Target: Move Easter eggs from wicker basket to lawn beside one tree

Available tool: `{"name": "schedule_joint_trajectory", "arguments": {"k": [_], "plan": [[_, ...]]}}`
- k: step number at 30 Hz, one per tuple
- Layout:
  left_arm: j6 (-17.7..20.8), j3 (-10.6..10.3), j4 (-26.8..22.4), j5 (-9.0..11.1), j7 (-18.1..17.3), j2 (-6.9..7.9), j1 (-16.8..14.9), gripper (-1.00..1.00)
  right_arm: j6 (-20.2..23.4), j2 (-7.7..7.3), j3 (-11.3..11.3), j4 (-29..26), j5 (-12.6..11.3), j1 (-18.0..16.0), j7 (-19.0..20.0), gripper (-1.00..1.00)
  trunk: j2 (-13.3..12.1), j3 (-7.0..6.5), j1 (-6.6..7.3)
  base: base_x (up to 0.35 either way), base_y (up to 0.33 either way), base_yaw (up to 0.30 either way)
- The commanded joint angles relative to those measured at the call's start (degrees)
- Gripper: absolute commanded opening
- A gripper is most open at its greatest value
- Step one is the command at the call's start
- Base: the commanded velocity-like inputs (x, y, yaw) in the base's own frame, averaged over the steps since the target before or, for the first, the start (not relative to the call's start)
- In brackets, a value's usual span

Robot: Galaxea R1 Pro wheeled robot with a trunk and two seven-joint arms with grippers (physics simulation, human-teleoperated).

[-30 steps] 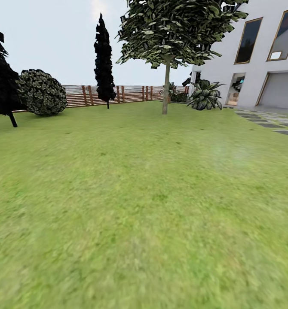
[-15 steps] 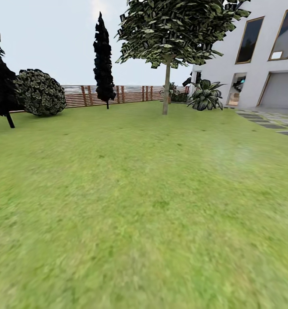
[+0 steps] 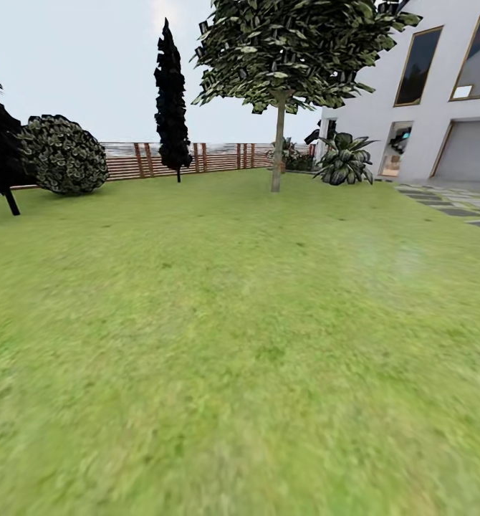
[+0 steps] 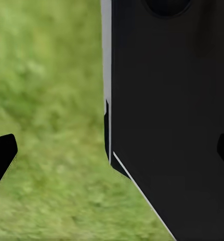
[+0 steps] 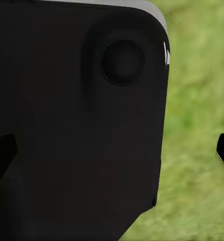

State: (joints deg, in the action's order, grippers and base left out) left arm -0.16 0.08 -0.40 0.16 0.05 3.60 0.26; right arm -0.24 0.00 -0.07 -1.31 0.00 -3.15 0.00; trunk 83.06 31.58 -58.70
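L hand (image 4: 112,150) & R hand (image 5: 112,150) both spread wide, empty, over lawn (image 3: 240,344).

A round-crowned leafy tree (image 3: 277,107) is seen before a slatted wooden fence (image 3: 197,158). A white house (image 3: 426,93) and grey paving (image 3: 455,204) are noted rightward.

A flat green lawn (image 3: 226,344) stretches to a brown slatted wooden fence (image 3: 218,157) along its far edge. A round-crowned leafy tree (image 3: 277,154), a slim dark cypress (image 3: 171,100) and a rounded shrub (image 3: 62,155) stand near that edge. A white house (image 3: 440,93) with grey paving slabs (image 3: 458,211) borders the lawn's far right corner.
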Motion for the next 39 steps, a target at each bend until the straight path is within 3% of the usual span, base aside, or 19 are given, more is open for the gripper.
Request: {"name": "schedule_joint_trajectory", "arguments": {"k": [1,39], "plan": [[0.0,0.0,0.0,0.0,0.0,0.00,0.0,1.00,0.0,0.00,0.0,0.0,0.0,0.0,0.0,1.00,0.0,0.04,-0.03,0.324,0.000,0.000],[0.0,0.0,0.0,0.0,0.0,0.01,0.0,1.00,0.0,0.00,0.0,0.0,0.0,0.0,0.0,1.00,0.0,0.04,-0.03,0.324,0.000,0.051]]}}
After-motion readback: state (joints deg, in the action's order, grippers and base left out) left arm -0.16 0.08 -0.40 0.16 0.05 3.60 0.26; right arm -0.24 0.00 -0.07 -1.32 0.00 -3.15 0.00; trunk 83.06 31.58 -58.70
